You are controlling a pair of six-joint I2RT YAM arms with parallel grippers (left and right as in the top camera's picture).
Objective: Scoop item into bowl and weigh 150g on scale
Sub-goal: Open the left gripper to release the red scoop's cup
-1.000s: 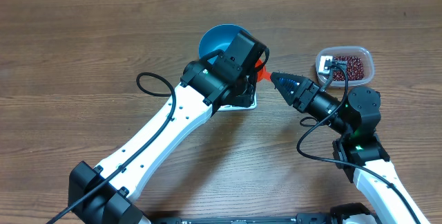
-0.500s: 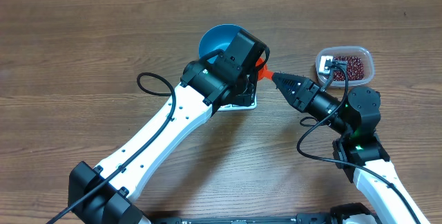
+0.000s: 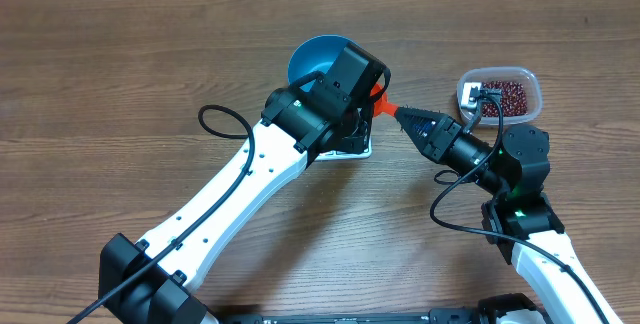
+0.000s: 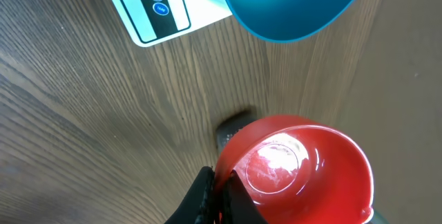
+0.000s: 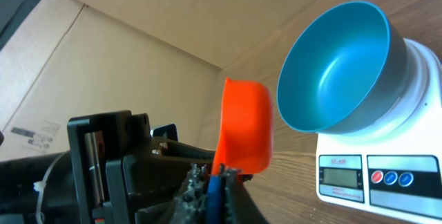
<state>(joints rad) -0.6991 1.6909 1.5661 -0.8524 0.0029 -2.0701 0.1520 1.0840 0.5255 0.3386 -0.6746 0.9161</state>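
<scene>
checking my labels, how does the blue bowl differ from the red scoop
The bowl is blue, the scoop orange-red. The bowl is clearly wider than the scoop. The bowl sits on the scale; the scoop is held in the air. Both look empty.

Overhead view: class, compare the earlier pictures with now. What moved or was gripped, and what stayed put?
The right claw went from open to shut, closing on the blue handle tip of the scoop. The left claw kept its hold on the scoop. The bowl, scale and beans did not move.
</scene>
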